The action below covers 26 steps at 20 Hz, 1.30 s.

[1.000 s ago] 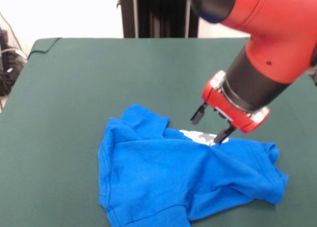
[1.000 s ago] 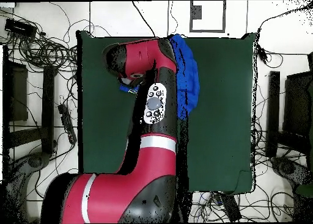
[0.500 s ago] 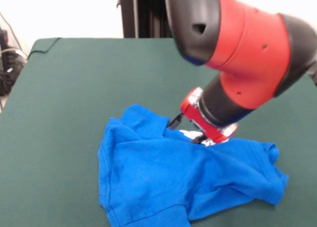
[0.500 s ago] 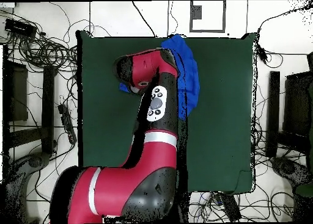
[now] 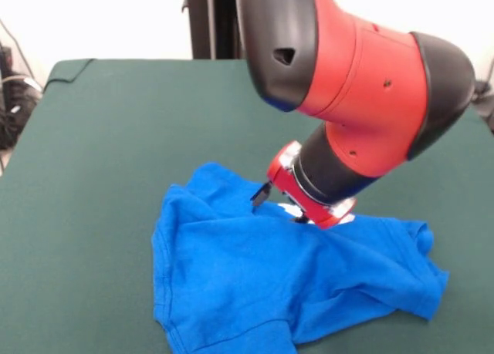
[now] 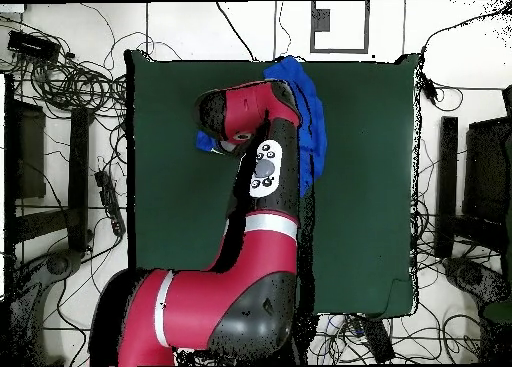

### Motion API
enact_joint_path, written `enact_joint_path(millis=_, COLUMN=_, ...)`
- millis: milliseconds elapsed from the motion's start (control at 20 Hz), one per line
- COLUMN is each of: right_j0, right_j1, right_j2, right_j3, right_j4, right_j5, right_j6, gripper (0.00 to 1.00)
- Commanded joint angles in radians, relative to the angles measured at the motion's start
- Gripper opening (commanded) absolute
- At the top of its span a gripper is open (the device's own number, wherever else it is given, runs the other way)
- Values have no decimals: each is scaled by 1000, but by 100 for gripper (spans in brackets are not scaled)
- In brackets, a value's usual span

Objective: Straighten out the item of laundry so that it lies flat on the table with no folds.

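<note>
The arm (image 5: pixel 363 84) has glossy red shells with black joint caps and small dark screw holes. A white panel (image 6: pixel 264 168) carries what look like round buttons. A white band rings the lower link.

Table (image 5: pixel 116 138): dark green felt-like cover, fills most of the front view, one cloth corner folded at upper left. Lying on it: one blue T-shirt (image 5: pixel 255 284), crumpled, lower centre to lower right of the frame, folded over itself with a sleeve bunched at right; a patch of white print shows near its upper edge. In the overhead view the shirt (image 6: pixel 312 133) sits near the table's (image 6: pixel 370 183) upper edge, partly hidden.
</note>
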Motion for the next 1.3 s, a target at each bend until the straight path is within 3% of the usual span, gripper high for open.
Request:
enact_joint_path(millis=50, right_j0=-43, right_j1=78, right_j2=131, right_j3=89, right_j4=11, right_j5=-34, right_j6=-133, gripper=100)
enact_joint_path(millis=150, right_j0=-60, right_j1=78, right_j2=161, right_j3=102, right_j4=49, right_j5=17, right_j6=-147, gripper=100)
enact_joint_path(millis=200, right_j0=-61, right_j1=80, right_j2=163, right_j3=98, right_j4=55, right_j5=42, right_j6=-153, gripper=0)
enact_joint_path(millis=450, right_j0=-94, right_j1=102, right_j2=227, right_j3=70, right_j4=141, right_j5=251, right_j6=-172, gripper=0)
enact_joint_path(millis=750, right_j0=-98, right_j1=92, right_j2=245, right_j3=89, right_j4=156, right_j5=244, right_j6=-171, gripper=0)
enact_joint_path(millis=850, right_j0=-98, right_j1=59, right_j2=239, right_j3=132, right_j4=151, right_j5=237, right_j6=-188, gripper=0)
enact_joint_path(millis=1050, right_j0=-113, right_j1=-44, right_j2=244, right_j3=268, right_j4=193, right_j5=441, right_j6=-211, gripper=0)
enact_joint_path(millis=1300, right_j0=-132, right_j1=-86, right_j2=267, right_j3=349, right_j4=199, right_j5=463, right_j6=-208, gripper=0)
